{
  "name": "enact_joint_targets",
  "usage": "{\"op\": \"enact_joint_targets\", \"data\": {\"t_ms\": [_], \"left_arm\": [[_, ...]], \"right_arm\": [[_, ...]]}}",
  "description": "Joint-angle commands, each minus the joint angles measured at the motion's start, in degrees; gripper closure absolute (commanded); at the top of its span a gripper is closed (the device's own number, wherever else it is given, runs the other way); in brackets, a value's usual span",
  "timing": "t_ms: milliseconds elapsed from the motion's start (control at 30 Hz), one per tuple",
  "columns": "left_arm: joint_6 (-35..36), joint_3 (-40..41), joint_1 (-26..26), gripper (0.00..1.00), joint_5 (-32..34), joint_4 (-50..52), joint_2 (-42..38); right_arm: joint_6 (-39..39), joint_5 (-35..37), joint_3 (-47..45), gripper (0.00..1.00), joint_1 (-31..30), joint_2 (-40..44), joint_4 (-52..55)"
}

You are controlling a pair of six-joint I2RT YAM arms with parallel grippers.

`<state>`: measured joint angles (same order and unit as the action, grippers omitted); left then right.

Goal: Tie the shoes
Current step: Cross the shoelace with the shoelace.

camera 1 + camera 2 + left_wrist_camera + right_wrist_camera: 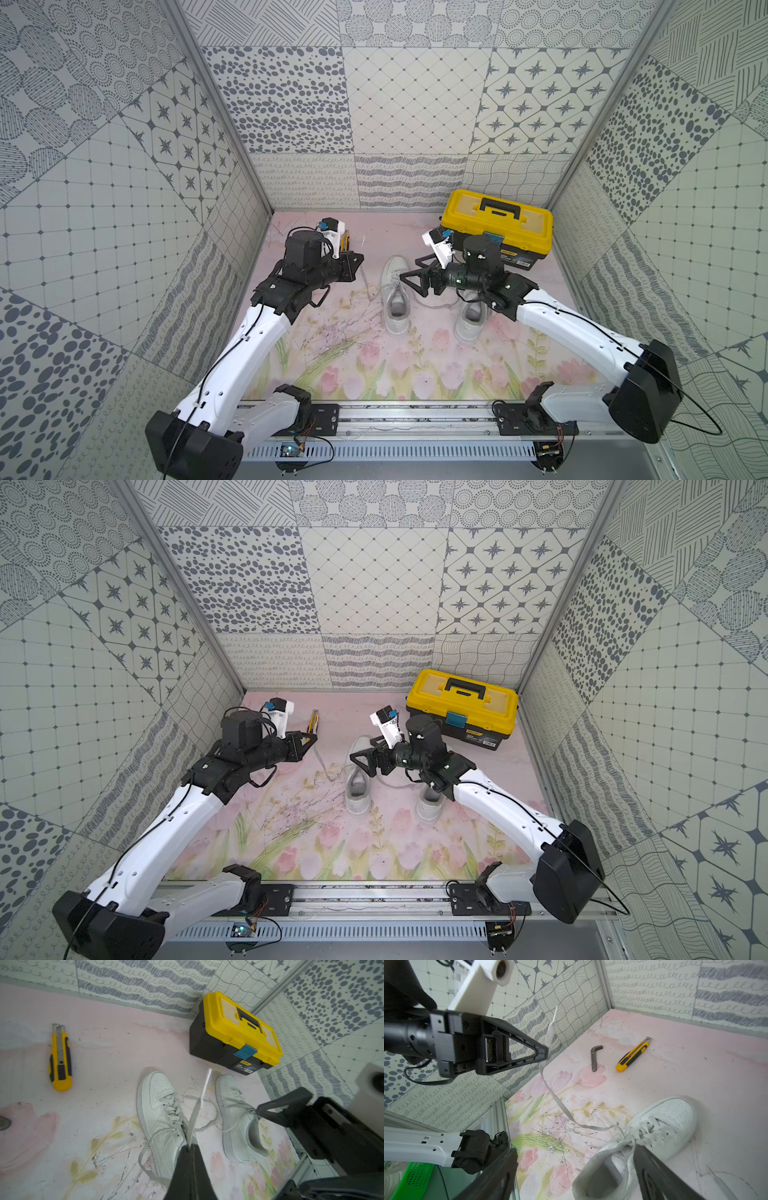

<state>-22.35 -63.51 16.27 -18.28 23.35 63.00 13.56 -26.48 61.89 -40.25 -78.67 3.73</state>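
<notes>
On floral mat (332, 365) | shoes (392, 291) side by side | toes toward back wall (411, 178)

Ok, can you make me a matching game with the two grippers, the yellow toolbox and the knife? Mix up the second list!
Things:
1. left gripper
2. right gripper
3. toolbox
4. utility knife

What fits:
A. has a blue latch
B. open wide, above a shoe
C. lies flat on the mat
D. shut on a lace

Pairs: 1-D, 2-B, 3-A, 4-C.
</notes>
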Motion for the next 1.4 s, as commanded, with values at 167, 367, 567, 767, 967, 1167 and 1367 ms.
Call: {"op": "enact_joint_targets", "data": {"t_ms": [167, 367, 567, 767, 967, 1167, 1367], "left_arm": [[-4.43, -2.23, 2.37, 1.00, -8.22, -4.85, 0.61], [-4.67, -2.33, 2.43, 1.00, -7.74, -4.46, 0.97], [-3.55, -3.23, 2.44, 0.99, -3.30, -1.44, 0.89], [-2.44, -3.47, 2.34, 0.75, -2.54, -0.24, 0.63], [-1.60, 0.61, 2.34, 0.40, -6.39, -4.41, -1.68], [-1.49, 9.15, 2.69, 0.40, -19.56, -17.07, 0.31], [4.55, 9.95, 3.41, 0.40, -21.81, -20.41, 8.12]], "right_arm": [[-4.06, 0.84, 7.79, 0.15, -4.35, -11.67, -8.50], [-2.78, -1.65, 13.31, 0.37, -5.98, -17.58, -8.62], [-0.75, -2.59, 12.68, 1.00, -5.47, -14.69, -6.73], [6.30, -4.93, 9.54, 1.00, -2.20, -8.62, -4.50], [18.20, -7.31, 6.51, 1.00, 4.93, -5.25, -2.86], [26.03, -9.36, 5.74, 1.00, 11.34, -3.64, 0.70], [31.08, -8.45, 4.41, 1.00, 14.47, -3.55, 1.46]]}}
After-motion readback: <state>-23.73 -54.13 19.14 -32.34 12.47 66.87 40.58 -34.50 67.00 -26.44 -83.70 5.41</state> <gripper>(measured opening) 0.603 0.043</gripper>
